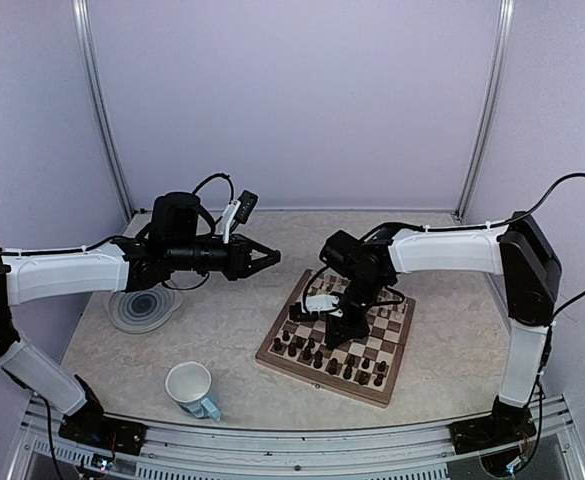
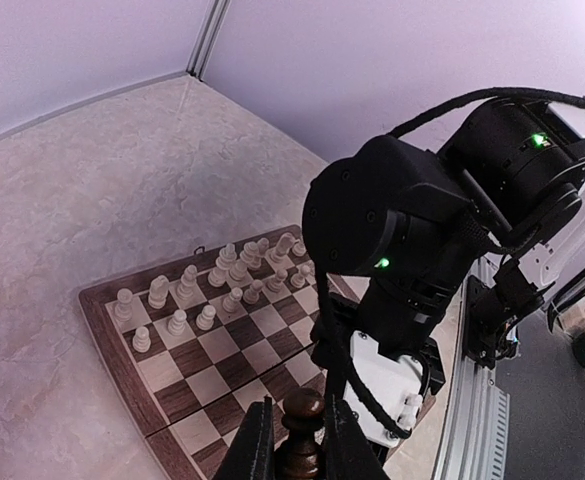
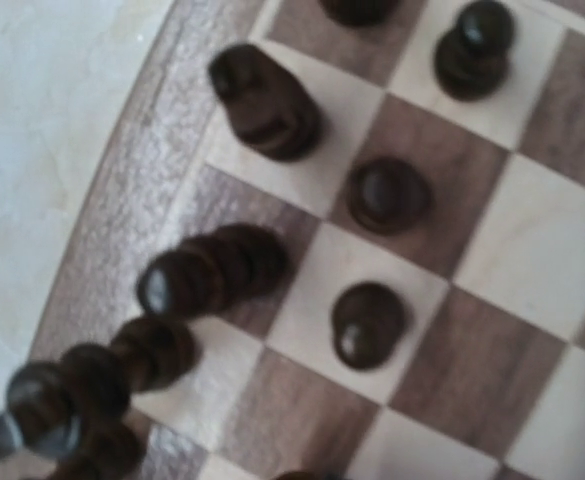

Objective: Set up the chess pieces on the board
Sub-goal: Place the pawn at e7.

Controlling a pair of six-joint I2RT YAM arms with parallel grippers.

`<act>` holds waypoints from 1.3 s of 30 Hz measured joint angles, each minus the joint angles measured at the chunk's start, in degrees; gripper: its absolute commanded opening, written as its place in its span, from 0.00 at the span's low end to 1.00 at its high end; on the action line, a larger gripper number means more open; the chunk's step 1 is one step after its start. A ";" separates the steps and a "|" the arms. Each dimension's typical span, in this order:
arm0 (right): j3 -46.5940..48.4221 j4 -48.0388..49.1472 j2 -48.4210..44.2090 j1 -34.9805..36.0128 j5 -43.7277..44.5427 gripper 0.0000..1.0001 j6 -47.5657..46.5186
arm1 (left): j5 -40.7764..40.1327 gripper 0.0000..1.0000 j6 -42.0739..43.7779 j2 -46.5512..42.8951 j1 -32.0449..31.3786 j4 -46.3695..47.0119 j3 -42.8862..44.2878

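The board (image 1: 394, 345) lies right of centre, with dark chess pieces (image 1: 324, 360) in its near rows and cream ones (image 2: 212, 285) at its far end. My left gripper (image 1: 270, 260) hovers above the table left of the board, shut on a dark round-headed chess piece (image 2: 302, 415) that stands upright between its fingers (image 2: 257, 450). My right gripper (image 1: 340, 328) hangs low over the dark rows, shut. Its fingers are out of the right wrist view, which shows blurred dark pieces (image 3: 370, 322) on squares beside the board's wooden border (image 3: 137, 175).
A round grey swirl-patterned plate (image 1: 144, 308) lies at the left. A white mug with a blue handle (image 1: 192, 388) stands near the front edge. The right arm's black wrist (image 2: 412, 260) looms over the board. Walls enclose the table behind and beside.
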 measured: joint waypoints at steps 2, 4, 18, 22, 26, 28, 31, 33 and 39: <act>0.00 -0.02 0.48 0.37 -0.07 0.06 0.00 | 0.02 0.11 0.00 0.00 0.00 -0.07 0.02; 0.09 -0.13 0.92 0.70 -0.09 0.06 0.00 | 0.00 0.11 0.02 0.00 0.00 -0.26 0.07; 1.92 -0.37 2.64 1.55 -0.04 0.14 0.28 | 0.02 0.11 0.02 0.00 0.00 -0.55 0.13; 1.92 -0.42 2.69 1.55 -0.09 0.18 0.37 | 0.02 0.11 0.02 0.00 0.00 -0.66 0.13; 1.92 -0.46 2.71 1.57 -0.52 0.20 0.42 | 0.02 0.11 0.02 0.00 0.00 -0.79 0.15; 1.92 -0.59 2.71 1.57 -0.85 0.20 0.44 | 0.04 0.11 0.02 0.02 0.00 -0.83 0.22; 2.16 -1.03 2.71 1.57 -1.18 0.21 0.44 | 0.04 0.11 0.04 0.11 0.00 -0.90 0.57; 2.64 -1.25 2.71 1.57 -1.18 0.23 0.44 | 0.02 0.11 0.13 0.20 0.00 -0.94 0.76; 3.08 -2.43 0.96 1.18 -1.14 0.27 -0.04 | 0.04 0.11 0.76 0.52 0.00 -1.31 0.76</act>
